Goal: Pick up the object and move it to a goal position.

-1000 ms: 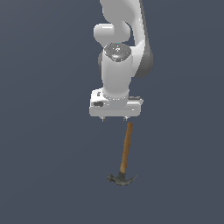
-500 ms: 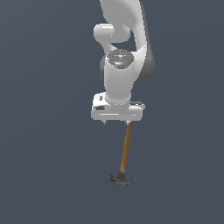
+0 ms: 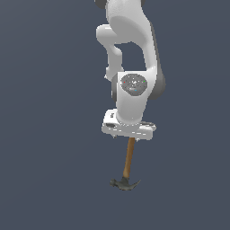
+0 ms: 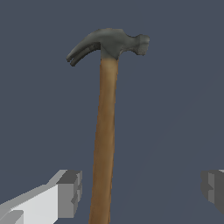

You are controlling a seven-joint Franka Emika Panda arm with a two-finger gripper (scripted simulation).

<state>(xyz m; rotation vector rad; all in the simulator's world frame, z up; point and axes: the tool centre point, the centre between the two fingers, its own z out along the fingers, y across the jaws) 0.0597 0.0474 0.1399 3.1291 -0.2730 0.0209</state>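
Gripper (image 4: 142, 192) spread wide around the one hammer (image 3: 128, 164).

Gripper fingers (image 4: 70, 192) stand apart in the wrist view: from left to right, one pad, the orange-brown handle near it, a wider gap, then the other pad. Whether any pad touches the wood is hard to say. Since a second ago the arm has sunk lower over the handle end while the hammer lay unmoved, so moving on along the handle toward the head, still open, looks next. Count: one hammer, one arm, two fingers.
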